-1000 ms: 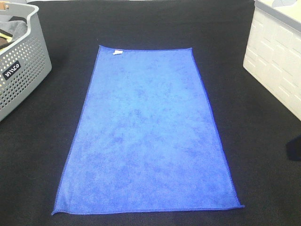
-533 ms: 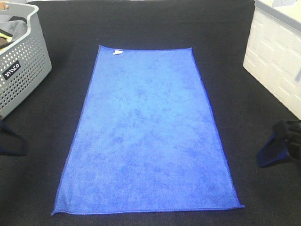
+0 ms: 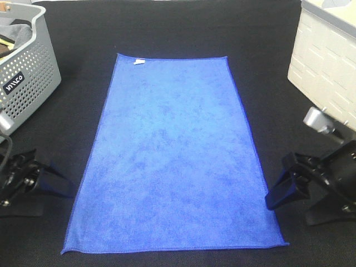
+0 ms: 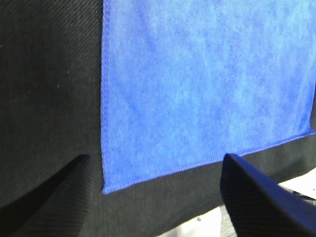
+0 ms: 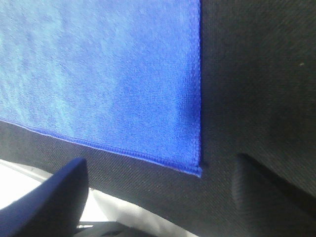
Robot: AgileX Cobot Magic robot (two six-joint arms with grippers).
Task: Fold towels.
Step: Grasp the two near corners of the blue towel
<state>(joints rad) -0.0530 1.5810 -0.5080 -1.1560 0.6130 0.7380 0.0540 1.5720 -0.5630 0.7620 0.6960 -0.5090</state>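
The royal-blue towel (image 3: pixel 175 156) lies flat and spread out on the black tabletop (image 3: pixel 178 28), its small white tag (image 3: pixel 139 61) at the far left corner. My left gripper (image 3: pixel 55 200) stands open just left of the towel's near left edge. In the left wrist view the near left corner (image 4: pixel 111 182) lies between the open fingers (image 4: pixel 261 192), untouched. My right gripper (image 3: pixel 286 208) stands open just right of the near right edge. The right wrist view shows the near right corner (image 5: pixel 195 168) between its spread fingers (image 5: pixel 54 197). Neither gripper holds anything.
A perforated grey basket (image 3: pixel 28 78) holding grey and dark cloth stands at the back left. A white box (image 3: pixel 328 72) stands at the back right. Black cloth covers the table on all sides of the towel.
Both arms have come into view from the sides and moved in toward the towel's near corners. The towel has not moved.
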